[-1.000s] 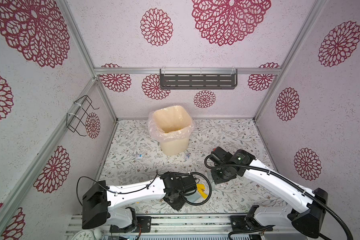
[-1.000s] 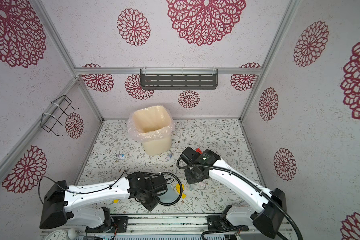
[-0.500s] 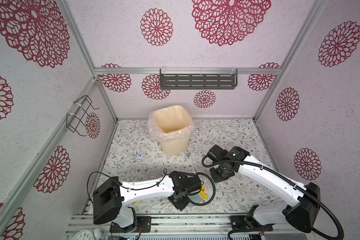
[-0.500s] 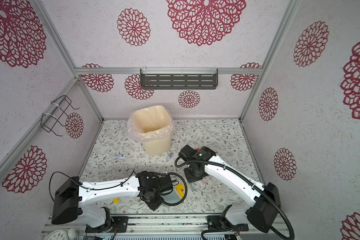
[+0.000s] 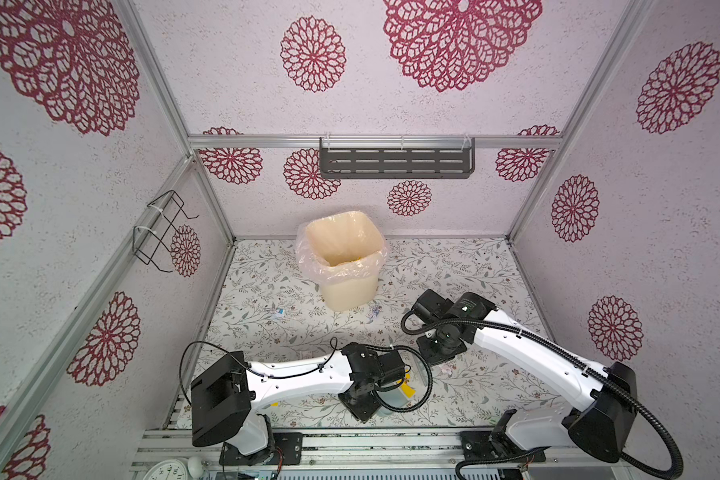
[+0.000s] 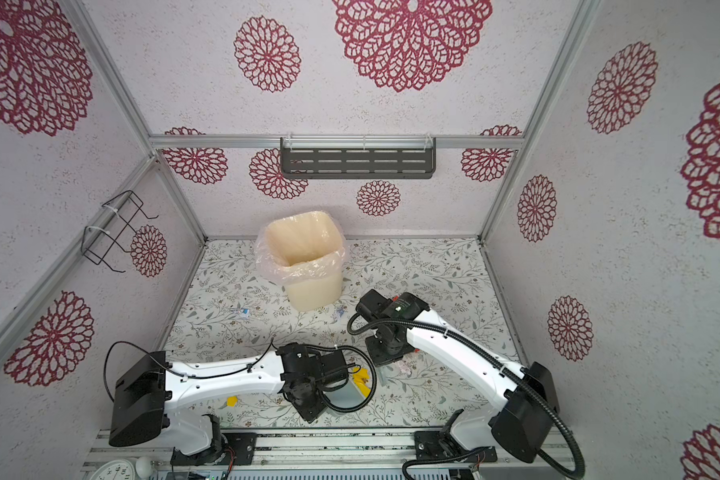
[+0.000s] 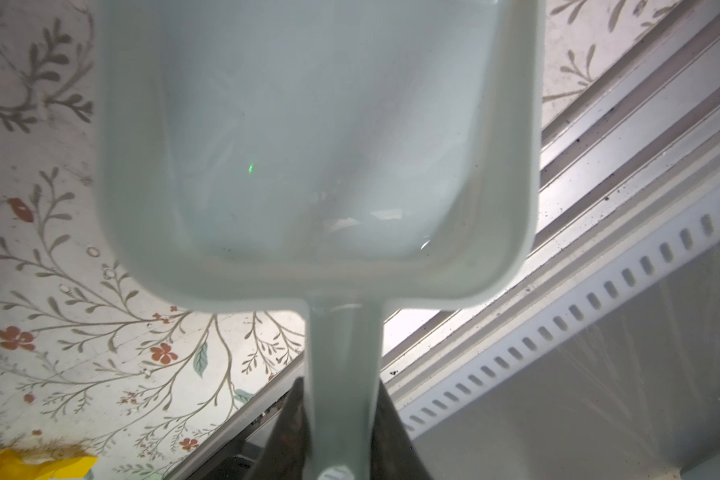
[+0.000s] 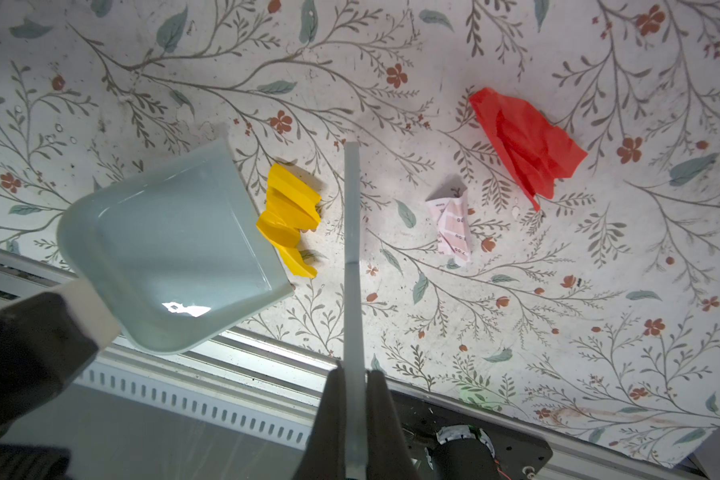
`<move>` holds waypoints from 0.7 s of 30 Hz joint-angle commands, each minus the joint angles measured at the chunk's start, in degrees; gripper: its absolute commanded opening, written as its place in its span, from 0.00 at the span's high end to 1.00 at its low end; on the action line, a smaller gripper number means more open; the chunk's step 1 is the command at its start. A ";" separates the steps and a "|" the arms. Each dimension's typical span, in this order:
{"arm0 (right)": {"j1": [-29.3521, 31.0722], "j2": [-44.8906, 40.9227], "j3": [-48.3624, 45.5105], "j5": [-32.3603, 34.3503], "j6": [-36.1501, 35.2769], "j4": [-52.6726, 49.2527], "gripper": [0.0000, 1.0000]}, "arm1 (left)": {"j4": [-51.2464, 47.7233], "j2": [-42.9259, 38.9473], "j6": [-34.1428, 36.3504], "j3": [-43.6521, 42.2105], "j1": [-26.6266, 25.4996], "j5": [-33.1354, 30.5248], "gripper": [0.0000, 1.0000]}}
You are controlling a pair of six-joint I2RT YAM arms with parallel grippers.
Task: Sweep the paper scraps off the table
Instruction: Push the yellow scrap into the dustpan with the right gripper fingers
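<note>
Table (image 8: 516, 311) is carrying the paper scraps near its front edge. Left hand (image 7: 341, 415) is clamping the pale blue dustpan (image 8: 175, 257) by its handle. Right hand (image 8: 355, 395) is pinching the thin brush (image 8: 352, 249) tight. Red scrap (image 8: 524, 145) is lying farthest from the pan. Yellow scrap (image 8: 289, 216) is sitting just beside the pan lip. Whitish-pink scrap (image 8: 452, 224) is lying between brush and red scrap.

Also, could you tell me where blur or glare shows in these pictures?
Left wrist view: the dustpan looks soft, with a green glint. Right wrist view: the paper scraps are sharp; white glare sits on the dustpan. Both top views: evenly lit.
</note>
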 commanded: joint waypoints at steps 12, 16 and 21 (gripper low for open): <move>3.19 0.16 1.28 -8.65 1.65 5.25 1.00 | 3.41 0.70 0.15 -1.20 0.17 0.79 1.00; 4.53 -0.24 2.12 -11.53 3.04 6.17 1.00 | 4.30 0.26 0.05 -1.78 0.47 0.73 1.00; 5.78 -0.68 3.33 -13.11 4.12 6.57 1.00 | 5.58 -0.54 -0.30 -2.89 0.55 0.63 1.00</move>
